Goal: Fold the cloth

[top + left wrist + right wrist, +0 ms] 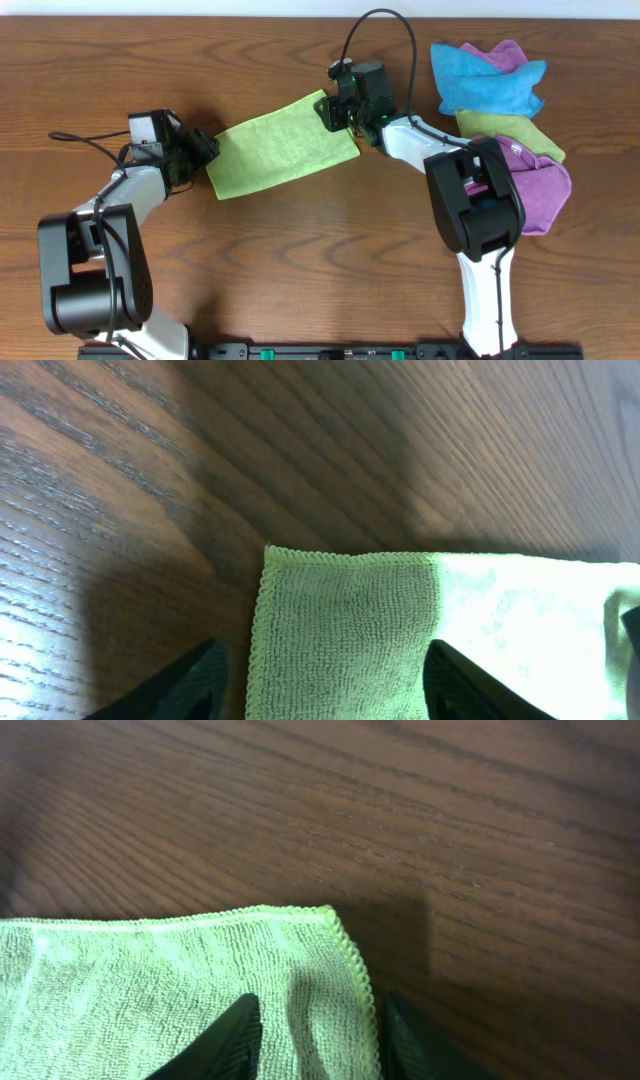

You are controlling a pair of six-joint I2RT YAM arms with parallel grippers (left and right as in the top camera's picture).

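The lime-green cloth (280,148) lies flat on the wooden table, tilted, between the two arms. My left gripper (205,148) is at its left corner. In the left wrist view the cloth (340,620) lies between the wide-open fingers of the left gripper (320,695). My right gripper (340,118) is at the cloth's upper right corner. In the right wrist view its fingers (318,1045) straddle the cloth's stitched edge (150,980), one on the cloth and one on the table. The cloth's edge sits between them, and a gap remains.
A pile of other cloths lies at the right: a blue one (485,80), a purple one (540,185) and a duller olive-green one (505,128). The right arm's base (480,210) stands well in front of the pile.
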